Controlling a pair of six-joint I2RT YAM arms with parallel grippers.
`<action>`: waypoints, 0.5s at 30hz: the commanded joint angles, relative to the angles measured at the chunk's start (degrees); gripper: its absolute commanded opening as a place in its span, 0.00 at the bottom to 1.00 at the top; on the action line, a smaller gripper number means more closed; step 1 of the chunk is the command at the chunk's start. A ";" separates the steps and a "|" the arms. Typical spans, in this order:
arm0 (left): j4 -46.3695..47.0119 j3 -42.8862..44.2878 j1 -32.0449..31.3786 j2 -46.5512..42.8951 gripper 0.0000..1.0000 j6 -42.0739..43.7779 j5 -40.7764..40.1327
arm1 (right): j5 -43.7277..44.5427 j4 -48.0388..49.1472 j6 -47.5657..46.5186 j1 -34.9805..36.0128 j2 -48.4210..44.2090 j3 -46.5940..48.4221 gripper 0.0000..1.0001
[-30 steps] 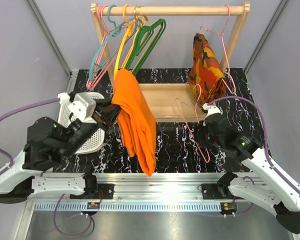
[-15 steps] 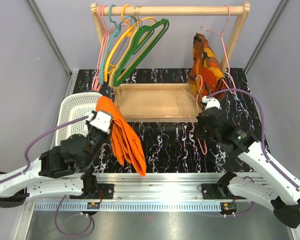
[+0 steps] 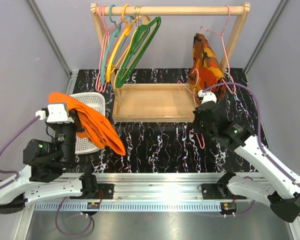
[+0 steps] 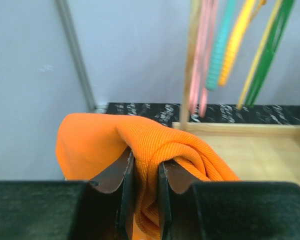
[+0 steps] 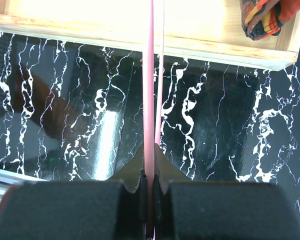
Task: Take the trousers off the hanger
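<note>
The bright orange trousers [image 3: 97,130] hang from my left gripper [image 3: 65,111] and drape to the right over the white basket and the black table. In the left wrist view the jaws are shut on a fold of the trousers [image 4: 90,140]. The thin pink wire hanger [image 3: 202,144] is clear of the trousers and held in my right gripper [image 3: 199,112] near the wooden base's right end. In the right wrist view the hanger [image 5: 149,100] runs straight up from the shut jaws [image 5: 149,170].
A white basket [image 3: 92,100] sits at the left under the trousers. The wooden rack [image 3: 170,10] stands at the back on its wooden base [image 3: 155,102]. Several coloured hangers [image 3: 132,45] hang at its left, a patterned orange-red garment [image 3: 206,65] at its right.
My left arm has carried the trousers left, from in front of the rack to over the basket. My right gripper has moved slightly back with the pink hanger.
</note>
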 commanded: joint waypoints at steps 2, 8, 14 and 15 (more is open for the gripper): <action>20.56 1.50 9.76 4.76 0.00 15.50 2.17 | 1.25 4.46 -1.23 -0.15 1.39 3.67 0.00; -8.63 10.64 42.80 16.09 0.00 -10.17 23.88 | 1.86 5.78 -2.55 -0.15 3.32 7.44 0.00; -10.56 15.72 55.07 20.32 0.00 -13.69 25.65 | 1.51 5.34 -3.69 -0.15 3.77 10.87 0.00; -11.44 16.53 55.78 22.07 0.00 -13.26 24.78 | 1.51 5.26 -3.87 -0.15 3.68 11.48 0.00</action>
